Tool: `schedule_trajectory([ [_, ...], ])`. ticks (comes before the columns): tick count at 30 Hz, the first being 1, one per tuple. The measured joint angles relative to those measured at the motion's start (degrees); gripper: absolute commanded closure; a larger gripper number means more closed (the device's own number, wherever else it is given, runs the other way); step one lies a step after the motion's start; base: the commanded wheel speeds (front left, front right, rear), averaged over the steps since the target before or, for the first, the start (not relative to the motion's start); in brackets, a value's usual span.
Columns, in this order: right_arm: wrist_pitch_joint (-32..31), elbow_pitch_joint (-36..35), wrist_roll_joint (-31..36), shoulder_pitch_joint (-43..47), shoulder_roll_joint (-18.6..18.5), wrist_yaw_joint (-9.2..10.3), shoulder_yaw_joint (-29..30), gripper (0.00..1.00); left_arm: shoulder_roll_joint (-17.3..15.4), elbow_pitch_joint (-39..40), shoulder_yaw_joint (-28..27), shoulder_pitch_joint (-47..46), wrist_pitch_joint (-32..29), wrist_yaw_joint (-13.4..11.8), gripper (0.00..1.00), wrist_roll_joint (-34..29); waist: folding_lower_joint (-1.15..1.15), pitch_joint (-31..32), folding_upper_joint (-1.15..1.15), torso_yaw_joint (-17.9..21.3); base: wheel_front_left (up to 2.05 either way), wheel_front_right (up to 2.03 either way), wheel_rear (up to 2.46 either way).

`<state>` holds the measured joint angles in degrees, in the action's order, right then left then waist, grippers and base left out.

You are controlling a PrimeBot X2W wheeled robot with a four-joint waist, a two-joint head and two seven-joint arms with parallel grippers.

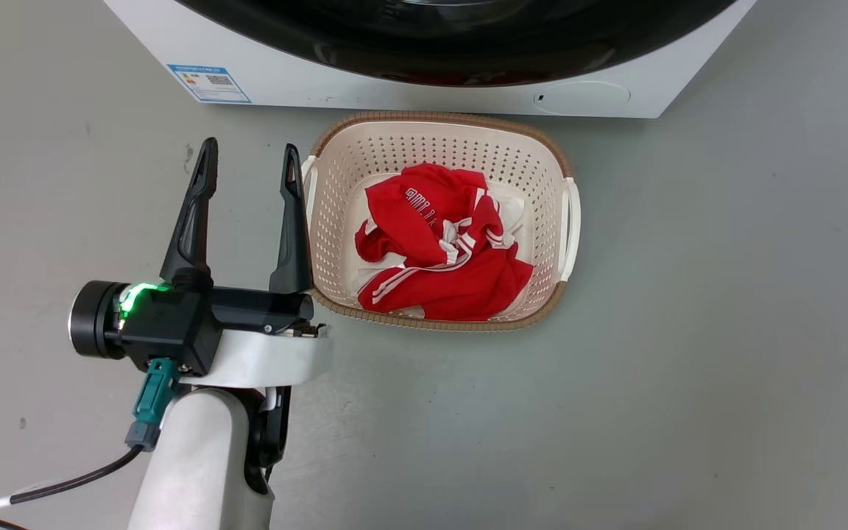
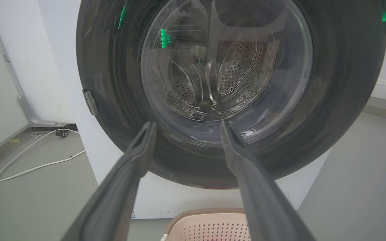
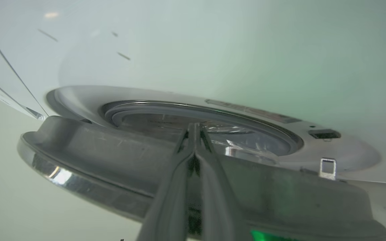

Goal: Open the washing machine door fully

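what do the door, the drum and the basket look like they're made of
Door: glossy black rim, likely plastic, mirroring green lights; clear domed centre, glass or clear plastic. Drum: shiny perforated metal, probably steel. Basket: matte cream plastic with moulded holes, brown woven-look rim.

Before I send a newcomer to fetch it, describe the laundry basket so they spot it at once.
Find the big white washing machine with its glossy black door. On the grey floor just in front sits the basket: cream, perforated, brown-rimmed, holding a red-and-white garment.
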<state>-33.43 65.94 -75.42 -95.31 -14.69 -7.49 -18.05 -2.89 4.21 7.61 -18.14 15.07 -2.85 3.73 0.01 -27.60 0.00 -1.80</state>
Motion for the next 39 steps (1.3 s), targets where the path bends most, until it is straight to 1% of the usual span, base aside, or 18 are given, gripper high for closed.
schedule_trajectory([
  [4, -3.98, -0.71, -0.45, 0.08, -0.01, 0.0, 0.1, 1.0, 0.0, -0.35, 0.11, -0.14, 0.0, -0.2, 0.0, 0.05, 0.0, -0.11, 0.0, -0.2, 0.0, 0.0, 0.0],
  [7, -7.73, -2.56, -1.31, 1.24, -0.18, 0.0, 0.14, 1.0, 0.0, -0.64, 0.0, -0.17, 0.0, -0.27, 0.0, 0.04, 0.0, 0.34, 0.0, -0.04, 0.0, 0.0, 0.0],
  [12, -13.3, -6.0, -3.09, 5.47, -0.45, 0.0, 0.43, 1.0, 0.0, -1.11, -0.44, -0.05, 0.0, -0.35, 0.0, 0.0, 0.0, 2.01, 0.0, 0.46, 0.0, 0.0, 0.0],
  [17, -17.13, -8.81, -4.94, 11.13, 0.49, 0.0, 1.01, 1.0, 0.0, -1.9, -0.67, 0.96, 0.0, -0.27, 0.0, 0.05, 0.0, 4.72, 0.0, 0.97, 0.0, 0.0, 0.0],
  [20, -19.2, -10.67, -5.64, 15.02, 1.35, 0.01, 0.87, 1.0, 0.0, -2.59, -0.9, 2.26, 0.0, -0.13, 0.0, 0.14, 0.0, 6.89, 0.0, 1.08, 0.0, 0.0, 0.0],
  [27, -25.03, -15.69, -7.87, 23.81, 5.1, 0.0, -0.34, 1.0, -0.01, -4.04, -1.12, 5.97, 0.0, 0.86, 0.0, 0.38, 0.0, 12.61, 0.0, 1.0, 0.0, 0.0, 0.0],
  [30, -26.97, -17.75, -8.8, 27.18, 5.93, 0.0, -0.51, 1.0, 0.0, -4.57, -1.01, 7.68, 0.0, 1.35, 0.0, 0.41, -0.01, 14.98, 0.0, 0.69, 0.0, 0.0, 0.0],
  [35, -29.41, -21.13, -10.1, 32.59, 7.71, 0.0, -1.15, 1.0, 0.0, -4.95, -0.93, 10.32, 0.0, 1.82, 0.0, 0.42, -0.01, 18.38, 0.0, -0.04, 0.0, 0.0, 0.0],
  [39, -29.87, -23.19, -10.53, 36.12, 8.82, 0.0, -1.71, 1.0, 0.0, -5.47, -0.49, 12.34, 0.0, 1.83, 0.0, 0.69, -0.01, 20.66, 0.0, -0.71, 0.0, 0.0, 0.0],
])
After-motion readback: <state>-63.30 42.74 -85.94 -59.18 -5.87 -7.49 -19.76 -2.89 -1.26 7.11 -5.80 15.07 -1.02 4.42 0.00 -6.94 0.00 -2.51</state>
